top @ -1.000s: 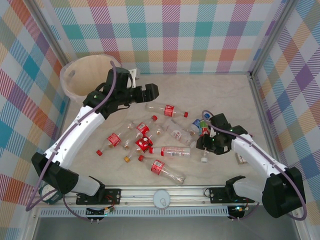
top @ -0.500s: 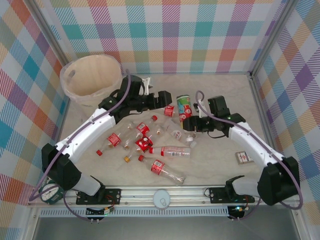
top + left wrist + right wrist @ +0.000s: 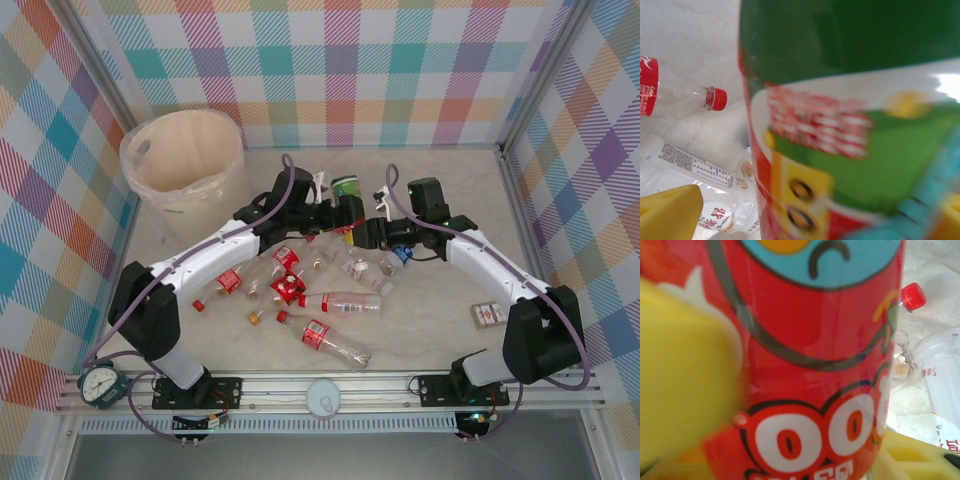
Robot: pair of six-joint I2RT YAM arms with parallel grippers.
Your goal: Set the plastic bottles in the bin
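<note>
A red-and-green printed container (image 3: 347,186) hangs above the back of the table's middle. My right gripper (image 3: 372,228) is shut on it, and its red side (image 3: 815,365) presses against a yellow pad (image 3: 685,380). My left gripper (image 3: 345,212) is open from the other side, with the container's green side (image 3: 850,125) between its fingers. A gap shows beside the left pad (image 3: 667,212). Several clear plastic bottles (image 3: 338,303) with red labels lie in a loose pile below. The bin (image 3: 180,205) stands at the back left.
A small red-and-white box (image 3: 486,314) lies right of the pile. A round gauge (image 3: 100,384) and a white disc (image 3: 324,398) sit on the front rail. Plaid walls close off the back and both sides.
My right gripper lifted the container from the right of the pile and carried it left and back. The left arm swung right from beside the bin to meet it.
</note>
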